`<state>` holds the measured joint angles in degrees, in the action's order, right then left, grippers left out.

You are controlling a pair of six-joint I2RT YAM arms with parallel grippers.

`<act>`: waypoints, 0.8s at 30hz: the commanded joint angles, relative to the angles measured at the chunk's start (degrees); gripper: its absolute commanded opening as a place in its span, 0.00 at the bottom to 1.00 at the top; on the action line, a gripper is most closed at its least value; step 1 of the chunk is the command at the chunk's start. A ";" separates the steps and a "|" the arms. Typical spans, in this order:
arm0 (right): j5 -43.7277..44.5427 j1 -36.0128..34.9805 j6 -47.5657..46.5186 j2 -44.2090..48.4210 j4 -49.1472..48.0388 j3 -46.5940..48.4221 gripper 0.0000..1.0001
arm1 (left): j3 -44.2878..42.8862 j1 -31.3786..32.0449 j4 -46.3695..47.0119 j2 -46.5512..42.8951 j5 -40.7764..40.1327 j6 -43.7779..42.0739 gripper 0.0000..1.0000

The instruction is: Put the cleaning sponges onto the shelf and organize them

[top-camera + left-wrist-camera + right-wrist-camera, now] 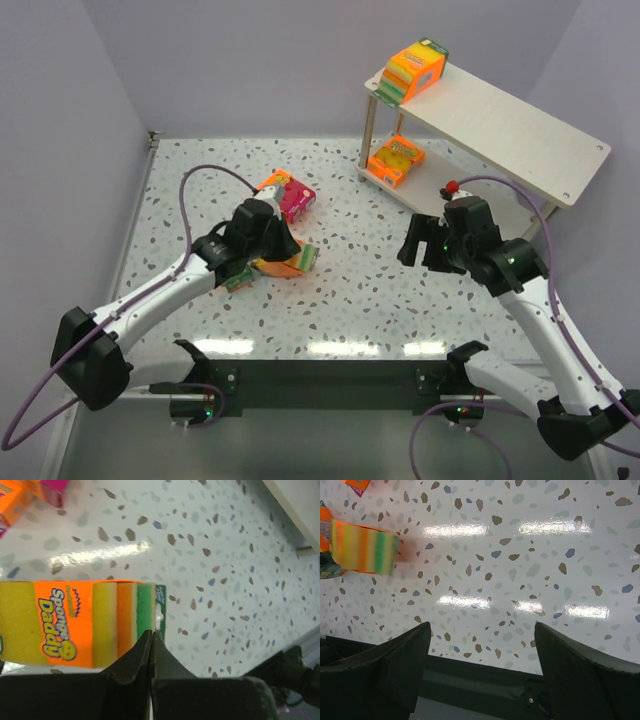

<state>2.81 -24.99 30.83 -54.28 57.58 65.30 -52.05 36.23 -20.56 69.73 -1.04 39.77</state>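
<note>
Orange sponge pack [75,622] sat at nine o'clock from the left gripper [151,636], jaws pressed together, seemingly empty; it needed reopening to straddle the pack. Right gripper [482,630] stood spread.

Light: bright, even, from overhead | Glare: white streaks across the glossy tabletop [350,300] in all three views | Shadows: soft, faint | Focus: top view sharp; sponge pack [362,547] blurred in the right wrist view

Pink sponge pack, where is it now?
In the top view the pink sponge pack lies on the table, left of the middle, just beyond the orange pack, away from the shelf.
</note>
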 commanded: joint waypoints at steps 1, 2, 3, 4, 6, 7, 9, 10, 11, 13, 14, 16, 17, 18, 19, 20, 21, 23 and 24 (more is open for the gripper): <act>-1.14 0.21 -1.38 0.23 -1.77 -0.08 0.88 | -1.90 2.09 8.16 -4.95 11.06 -1.53 0.00; -1.14 0.21 -1.39 0.23 -1.77 -0.08 0.88 | -2.87 2.27 7.82 -5.83 10.54 -1.71 0.00; -1.31 0.21 -1.39 0.23 -1.77 -0.17 0.88 | -3.92 2.27 6.68 -7.14 6.27 -1.19 0.00; -1.58 0.21 -1.30 0.32 -1.86 -0.34 0.88 | -7.15 2.27 1.19 -7.24 2.74 -0.23 0.00; -1.75 0.30 -1.30 0.23 -2.03 -0.43 0.88 | -10.68 2.27 -5.08 -4.80 -4.89 0.92 0.00; -1.84 0.21 -1.21 0.23 -1.95 -0.43 0.88 | -13.75 2.18 -11.81 -3.30 -6.33 1.71 0.00; -2.02 0.12 -1.38 -0.12 -2.12 -0.26 0.88 | -15.79 2.35 -17.39 1.51 -6.09 3.82 0.00; -2.19 0.29 -1.65 -0.30 -2.21 -0.08 0.88 | -15.45 2.62 -21.24 2.68 -5.65 4.96 0.00; -2.54 0.21 -1.74 -0.47 -2.30 -0.08 0.88 | -14.32 3.32 -21.89 3.30 -5.47 6.97 0.00; -2.72 0.21 -2.09 -1.09 -2.30 0.09 0.88 | -9.40 5.95 -22.85 2.69 -7.04 10.22 0.00; -3.94 0.21 -2.26 -1.26 -2.65 0.09 0.88 | -7.47 6.22 -22.95 1.99 -7.57 13.03 0.00; -5.09 0.21 -2.70 -2.14 -2.83 0.01 0.88 | -2.37 6.31 -24.00 -0.56 -9.58 15.85 0.00; -5.53 0.21 -2.79 -2.41 -3.35 -0.08 0.87 | -0.96 6.31 -24.35 -2.48 -12.03 18.65 0.00; -6.58 0.21 -3.14 -2.67 -3.96 -0.26 0.87 | 0.27 6.31 -24.44 -3.46 -12.93 19.64 0.00; -7.28 0.21 -3.58 -3.28 -4.40 -0.35 0.87 | 2.02 6.31 -24.10 -4.16 -13.72 20.25 0.00; -8.25 0.21 -4.28 -3.72 -5.63 -0.35 0.87 | 2.30 6.31 -24.35 -5.30 -14.68 22.00 0.00; -11.65 0.21 -6.11 -4.25 -6.60 -0.17 0.87 | 2.22 6.31 -24.53 -5.66 -14.78 22.54 0.00; -15.79 0.21 -8.23 -7.58 -9.40 0.18 0.87 | 2.39 6.22 -24.27 -6.45 -14.96 23.94 0.00; -17.64 0.12 -10.16 -9.51 -10.11 1.14 0.88 | 3.26 6.22 -24.01 -6.54 -14.96 24.30 0.00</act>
<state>-6.42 -24.95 26.35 -59.96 53.04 65.12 -48.84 42.50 -45.32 65.67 -12.69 59.27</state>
